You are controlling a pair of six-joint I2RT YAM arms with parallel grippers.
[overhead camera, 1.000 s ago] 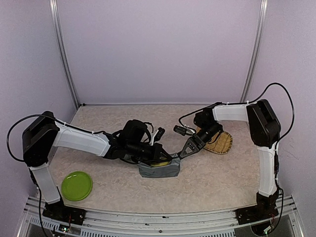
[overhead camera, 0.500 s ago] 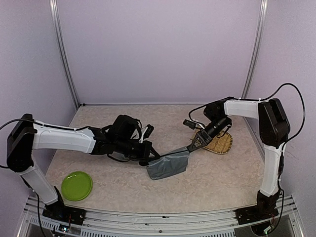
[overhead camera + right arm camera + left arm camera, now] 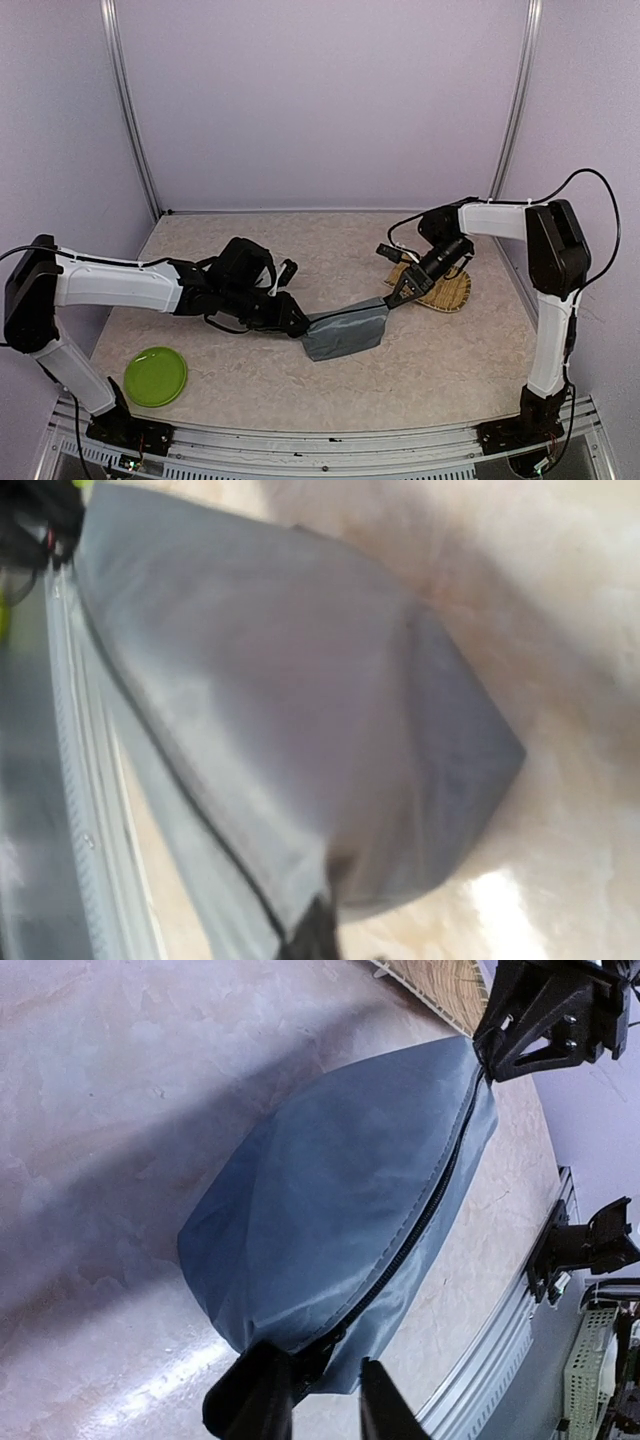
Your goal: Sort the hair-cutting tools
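Grey pouch [image 3: 345,332] being let go at both ends
Left pincer [image 3: 297,325] and right pincer [image 3: 393,297] each open at a corner; both arms reach low over the worktop [image 3: 440,365]. Hair-cutting tools out of sight.

We find the pouch [image 3: 345,332] lying on the table [image 3: 430,370] near its middle, its long side running from front left to back right. The left tool [image 3: 298,326] is at the pouch's left end, letting it go, and the right tool [image 3: 396,297] lets go of the opposite, right end. Just behind and to the right of that end sits the basket [image 3: 450,290], near the table's right edge. The plate [image 3: 155,376] lies well apart, at the front left corner.
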